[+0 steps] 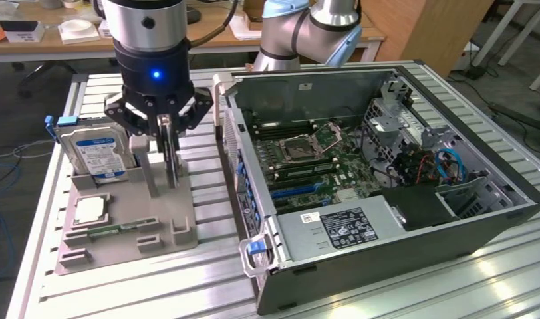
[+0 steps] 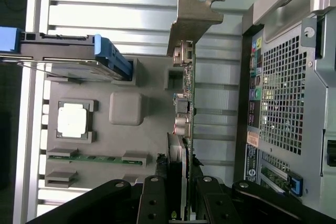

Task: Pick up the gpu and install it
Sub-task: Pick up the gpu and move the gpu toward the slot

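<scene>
The gpu is a thin dark card standing on edge over the grey parts holder, at the exterior view's left of the open computer case. My gripper comes straight down on it and is shut on the card's top edge. In the wrist view the gpu appears edge-on with its silver bracket at the far end, and my fingers clamp it from both sides at the gripper. Whether its lower edge still sits in the holder slot I cannot tell.
A silver hard drive with a blue-white label stands in the holder beside the card. A processor chip and a green memory stick lie in the same holder. The case's motherboard lies exposed. A second arm stands behind the case.
</scene>
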